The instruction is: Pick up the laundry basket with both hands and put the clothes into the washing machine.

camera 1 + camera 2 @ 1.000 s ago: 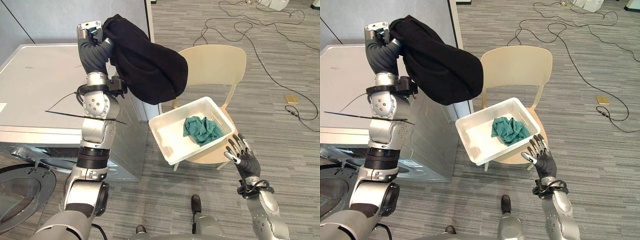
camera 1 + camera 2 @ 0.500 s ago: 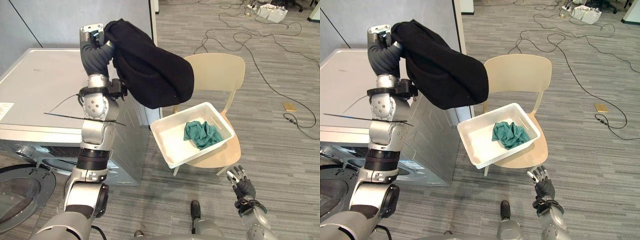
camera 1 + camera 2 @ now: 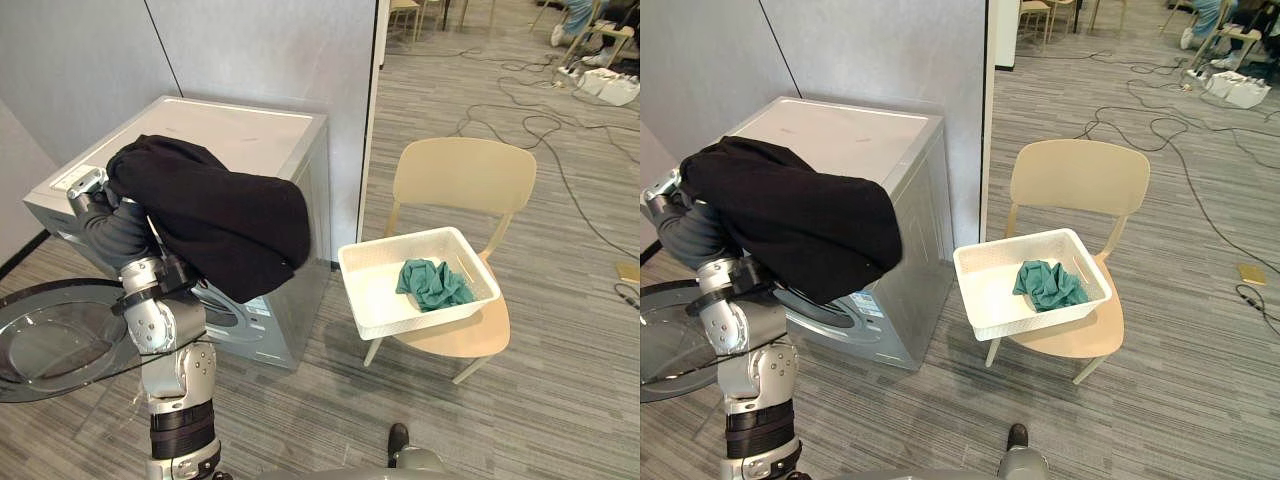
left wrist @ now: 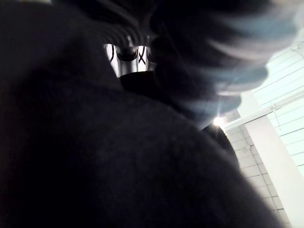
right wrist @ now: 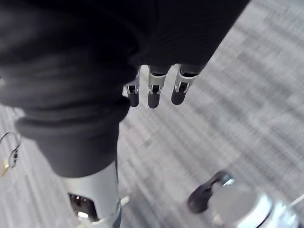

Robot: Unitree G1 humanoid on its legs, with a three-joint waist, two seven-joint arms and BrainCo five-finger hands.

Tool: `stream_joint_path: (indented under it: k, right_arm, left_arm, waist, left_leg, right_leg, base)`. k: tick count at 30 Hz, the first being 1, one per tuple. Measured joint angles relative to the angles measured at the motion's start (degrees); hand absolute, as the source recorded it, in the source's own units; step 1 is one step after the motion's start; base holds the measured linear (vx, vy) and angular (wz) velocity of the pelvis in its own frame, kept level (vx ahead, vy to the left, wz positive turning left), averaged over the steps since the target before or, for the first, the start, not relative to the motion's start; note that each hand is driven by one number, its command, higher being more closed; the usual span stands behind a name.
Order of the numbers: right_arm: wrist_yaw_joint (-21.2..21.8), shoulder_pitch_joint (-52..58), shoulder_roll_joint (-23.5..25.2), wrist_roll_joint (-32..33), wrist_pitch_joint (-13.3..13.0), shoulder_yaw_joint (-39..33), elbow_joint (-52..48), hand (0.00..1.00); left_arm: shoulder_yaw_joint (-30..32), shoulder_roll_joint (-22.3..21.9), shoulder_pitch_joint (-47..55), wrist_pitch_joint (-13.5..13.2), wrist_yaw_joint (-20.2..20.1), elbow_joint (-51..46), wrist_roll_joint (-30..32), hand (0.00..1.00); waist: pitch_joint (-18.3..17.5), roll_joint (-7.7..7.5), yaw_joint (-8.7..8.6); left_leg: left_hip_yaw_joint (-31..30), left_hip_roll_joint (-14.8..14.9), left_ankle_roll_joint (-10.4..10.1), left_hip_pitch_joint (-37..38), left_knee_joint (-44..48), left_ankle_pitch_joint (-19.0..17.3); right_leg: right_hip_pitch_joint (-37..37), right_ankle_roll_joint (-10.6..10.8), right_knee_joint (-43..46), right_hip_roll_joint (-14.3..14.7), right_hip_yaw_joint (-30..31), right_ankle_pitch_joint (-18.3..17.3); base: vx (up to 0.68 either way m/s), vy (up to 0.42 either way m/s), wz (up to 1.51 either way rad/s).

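**A:** Where's the washing just now?

**B:** In two places. A black garment [image 3: 215, 225] is draped over the raised left arm, from the left hand [image 3: 85, 187] down across the front of the washing machine [image 3: 240, 125]. A green cloth [image 3: 432, 283] lies bunched in the white basket [image 3: 372, 290] on the chair [image 3: 465, 175], well apart to the right.

**A:** What sort of grip has the left hand got?

**B:** I can't tell, the cloth covers it. The right hand [image 5: 153, 92] hangs toward the floor, loose and straight, holding nothing.

**A:** How will it all handle?

**B:** The black piece looks thick, soft and limp. I'd expect it to sag, trail and catch on edges, so a bunched fold is a better hold than a hem. The basket looks stiff, light and nearly empty. I'd take it by the rim at its two short ends, one hand each, and keep it level.

**A:** Anything in the way?

**B:** The round door [image 3: 50, 345] stands open just beside the left arm. The drum mouth is partly hidden behind the hanging garment. The chair back rises behind the basket, and cables [image 3: 520, 110] trail over the floor farther off.
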Motion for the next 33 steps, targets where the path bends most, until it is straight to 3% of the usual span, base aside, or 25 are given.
stream_joint_path:
  k: [3, 6, 8, 9, 10, 11, 13, 14, 15, 16, 17, 18, 19, 21, 23, 24, 25, 27, 28, 30, 32, 33]
  right_arm:
    - [0.68, 1.97, 3.84, -1.72, 1.49, 0.23, -1.21, 0.0]
    - [1.96, 3.66, 6.39, -4.78, 2.13, 3.67, -5.57, 0.0]
    - [2.27, 3.84, 6.28, -6.12, 2.62, 5.61, -7.65, 0.0]
    - [2.71, 3.33, 6.17, -6.52, 2.64, 6.42, -8.66, 0.0]
    - [3.06, 2.41, 6.17, -7.71, 2.66, 7.84, -9.32, 0.0]
    - [3.08, 1.91, 6.24, -8.53, 2.67, 10.39, -9.48, 0.0]
    - [2.63, 0.46, 6.19, -9.69, 2.5, 13.96, -9.5, 0.0]
    - [2.24, -0.12, 5.48, -10.6, 2.3, 16.06, -9.53, 0.0]
    - [2.16, -0.29, 5.03, -10.73, 2.28, 17.21, -9.54, 0.0]
    - [1.83, -0.48, 4.32, -11.92, 2.11, 19.59, -9.54, 0.0]
    - [1.87, -1.62, 3.44, -13.01, 1.78, 22.41, -9.86, 0.0]
    - [1.88, -2.05, 3.47, -13.53, 1.68, 23.92, -10.25, 0.0]
    - [1.86, -2.23, 4.1, -15.04, 1.64, 27.98, -10.28, 0.0]
    - [1.66, -4.09, 0.74, -17.52, 1.52, 32.63, -11.07, 0.0]
    - [1.51, -6.04, 0.34, -19.62, 1.47, 34.54, -11.19, 0.0]
    - [1.55, -7.23, 0.7, -20.35, 1.51, 36.11, -11.41, 0.0]
    - [1.54, -7.88, 0.75, -21.17, 1.53, 36.8, -11.42, 0.0]
    - [1.41, -9.79, 2.96, -22.54, 1.44, 37.76, -11.6, 0.0]
    - [1.26, -10.27, 2.99, -23.03, 1.42, 37.76, -11.51, 0.0]
    - [0.46, -11.29, 3.6, -23.68, 1.26, 37.79, -8.86, 0.0]
    - [-0.22, -12.55, 2.75, -24.07, 1.6, 37.78, -3.85, 0.0]
    - [-0.77, -12.23, 2.43, -23.72, 1.67, 37.14, -1.65, 0.0]
  left_arm:
    - [-0.22, -0.77, 2.33, 0.21, -0.47, -2.97, 0.45, 1.0]
    - [-0.05, -1.23, 6.74, 0.51, -1.29, -5.75, 1.62, 1.0]
    - [0.26, -1.3, 8.55, 0.41, -1.36, -7.87, 2.03, 1.0]
    - [0.45, -1.86, 9.1, 0.28, -1.41, -8.5, 2.01, 1.0]
    - [1.19, -2.57, 9.73, 0.08, -1.49, -8.73, 1.99, 1.0]
    - [1.78, -3.17, 11.32, -0.01, -1.48, -8.78, 1.97, 1.0]
    - [1.93, -4.95, 15.16, 0.04, -1.4, -8.9, 1.92, 1.0]
    - [1.94, -6.29, 17.64, 0.31, -1.4, -8.85, 1.78, 1.0]
    - [1.64, -6.74, 18.62, 0.7, -1.25, -8.43, 1.32, 1.0]
    - [1.56, -6.38, 20.25, 1.57, -1.4, -6.56, 0.55, 1.0]
    - [1.79, -6.92, 20.86, 2.23, -1.56, -5.53, -0.5, 1.0]
    - [1.93, -7.02, 20.84, 2.31, -1.68, -5.11, -0.8, 1.0]
    - [1.31, -6.84, 20.98, 2.58, -1.85, -4.65, -1.77, 1.0]
    - [0.96, -6.66, 24.34, 3.91, -2.3, -3.93, -2.61, 1.0]
    - [1.51, -6.66, 25.21, 3.83, -2.15, -3.57, -4.01, 1.0]
    - [1.8, -6.66, 25.58, 3.78, -2.15, -3.07, -5.29, 1.0]
    - [1.78, -6.67, 26.0, 3.79, -2.15, -2.93, -5.86, 1.0]
    - [1.35, -6.74, 27.14, 3.81, -2.23, -2.92, -8.09, 1.0]
    - [1.33, -6.73, 27.14, 3.81, -2.27, -2.91, -8.13, 1.0]
    - [0.71, -6.62, 27.24, 3.82, -2.36, -1.8, -8.2, 1.0]
    - [-0.64, -6.22, 27.22, 4.28, -2.45, 0.81, -8.73, 1.0]
    - [-1.19, -6.31, 27.27, 4.69, -2.37, 2.08, -8.85, 1.0]
  waist:
    - [0.01, -1.79, 0.0]
    - [0.0, -3.12, 0.48]
    - [-0.09, -2.72, 0.96]
    - [-0.27, -1.86, 1.67]
    - [-0.06, -1.5, 1.97]
    - [-0.21, -1.71, 2.08]
    - [-0.23, -1.78, 3.68]
    - [-0.36, -2.13, 3.81]
    - [-0.59, -2.55, 3.8]
    - [-1.64, -1.97, 4.42]
    - [-2.94, -0.61, 6.06]
    - [-2.15, -1.32, 6.27]
    - [-2.07, -3.75, 6.82]
    - [-1.31, -1.37, 7.11]
    - [-0.73, -0.79, 8.6]
    - [-0.46, -0.48, 9.48]
    - [-0.31, -0.61, 9.57]
    - [0.33, -1.53, 9.66]
    - [0.54, -1.85, 9.61]
    - [0.92, -2.72, 9.6]
    - [1.02, -2.71, 9.14]
    - [1.05, -2.16, 8.26]
  left_leg:
    - [4.32, -0.94, 1.37, 0.73, -2.04, -6.84]
    - [5.0, -3.8, 3.8, 0.59, 3.34, -9.91]
    - [5.08, -4.52, 5.09, 0.4, 5.77, -10.9]
    - [5.06, -3.98, 6.29, -0.12, 6.04, -10.61]
    - [5.16, -4.01, 6.9, -0.49, 6.2, -10.26]
    - [4.45, -4.34, 7.03, -0.42, 6.27, -9.91]
    - [4.39, -4.69, 6.69, -0.58, 6.8, -9.68]
    - [3.6, -5.41, 6.47, -1.54, 7.52, -9.57]
    - [3.22, -5.61, 6.18, -2.03, 7.59, -9.42]
    - [2.06, -5.56, 6.0, -3.41, 6.52, -8.74]
    - [2.25, -4.64, 6.41, -4.91, 4.43, -7.0]
    - [2.08, -5.13, 5.54, -5.23, 4.08, -6.11]
    - [0.54, -7.9, 5.74, -7.12, 4.68, -4.9]
    - [-3.03, -7.14, 4.75, -11.39, 8.95, -3.52]
    - [-4.04, -7.0, 3.22, -12.76, 8.98, -1.82]
    - [-3.36, -6.09, 3.41, -12.88, 7.82, -0.74]
    - [-2.84, -5.81, 3.7, -12.9, 7.19, 0.05]
    - [0.45, -3.76, 7.35, -13.78, 6.36, 0.79]
    - [0.83, -2.75, 7.63, -14.08, 6.76, 0.63]
    - [0.18, -0.55, 7.66, -14.38, 6.83, 0.62]
    - [-1.42, 1.47, 7.52, -14.24, 4.51, 0.71]
    - [-0.89, 2.45, 8.69, -13.95, 1.97, 1.79]
  right_leg:
    - [-1.91, 1.24, 1.12, -1.66, -0.21, 3.9]
    - [-1.08, 1.03, 4.73, -5.73, -0.79, 2.09]
    - [-0.63, 0.71, 6.22, -7.31, -3.1, -1.94]
    - [-1.01, -0.55, 8.46, -8.09, -4.57, -4.66]
    - [-3.24, -1.91, 18.93, -9.18, -4.52, -6.9]
    - [-3.02, -1.17, 30.89, -9.13, -4.42, -10.19]
    - [-0.78, 0.08, 38.62, -7.5, -4.15, -19.6]
    - [-0.23, 1.3, 38.64, -7.02, -3.08, -22.55]
    - [-0.24, 2.71, 37.65, -6.72, -2.22, -23.28]
    - [1.11, 4.72, 32.35, -4.26, -1.24, -24.48]
    - [0.58, 5.46, 31.0, -1.77, 2.19, -27.86]
    - [-0.22, 4.71, 35.19, -1.84, 3.49, -28.89]
    - [2.48, 0.06, 31.77, -2.02, 4.67, -32.7]
    - [2.56, -0.75, 30.68, -1.47, 1.1, -31.35]
    - [2.76, -0.92, 30.14, -1.62, -0.72, -30.93]
    - [3.97, -1.18, 28.66, -1.76, -2.74, -30.06]
    - [4.73, -1.34, 27.58, -1.83, -3.57, -29.49]
    - [8.0, -2.16, 22.08, -2.44, -7.78, -26.13]
    - [8.59, -1.86, 21.14, -2.58, -8.45, -25.56]
    - [10.02, -0.59, 18.48, -4.18, -10.44, -23.96]
    - [12.27, 2.53, 14.46, -6.26, -13.02, -21.18]
    - [13.62, 4.61, 12.37, -7.09, -14.73, -19.57]
  base:
    - [-0.23, 0.244, -0.04]
    - [-0.29, 0.149, 0.07]
    - [-0.21, 0.119, 0.01]
    - [-0.14, 0.044, 0.07]
    - [-0.14, 0.011, 0.23]
    - [-0.12, -0.015, 0.25]
    - [-0.05, -0.09, 0.09]
    - [-0.04, -0.168, 0.1]
    - [-0.05, -0.169, 0.27]
    - [-0.04, -0.187, 0.06]
    - [-0.04, -0.185, 0.08]
    - [-0.05, -0.256, 0.36]
    - [-0.07, -0.233, 0.84]
    - [-0.04, -0.132, 0.85]
    - [-0.05, -0.052, 0.56]
    - [-0.08, -0.04, 0.63]
    - [-0.09, 0.017, 0.65]
    - [-0.07, 0.091, 0.69]
    - [-0.05, 0.144, 0.74]
    - [-0.05, 0.208, 0.61]
    - [0.0, 0.384, 0.74]
    - [0.06, 0.595, 0.89]
